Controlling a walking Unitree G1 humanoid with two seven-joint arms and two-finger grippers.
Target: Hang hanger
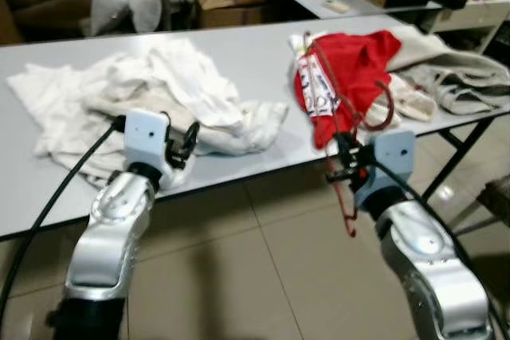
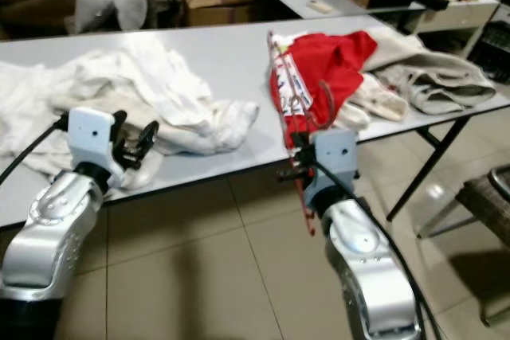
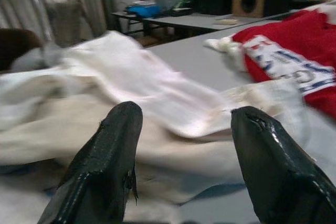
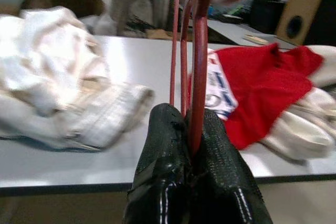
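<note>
Nearest the camera, two silver arms are raised before the long grey table (image 1: 239, 61). On the left, the left gripper (image 1: 182, 145) is held at the table's near edge with its two black fingers (image 3: 105, 166) spread and nothing between them; it is judged to be kept clear as a spare hand. Just beyond it, a crumpled heap of white and cream cloth (image 1: 151, 101) is spread over the tabletop. Further right, a red garment with a white printed panel (image 1: 351, 69) lies bunched on the table, near the front edge. At the right, the right gripper (image 1: 344, 166) is pressed tight on a thin red wire hanger (image 4: 195, 77), whose wires rise upright from between the pads while its lower end hangs below the table edge. The pinch is judged to hold it steady for carrying to a rail. Beyond the red garment, pale beige clothing (image 1: 454, 77) is heaped at the table's end.
</note>
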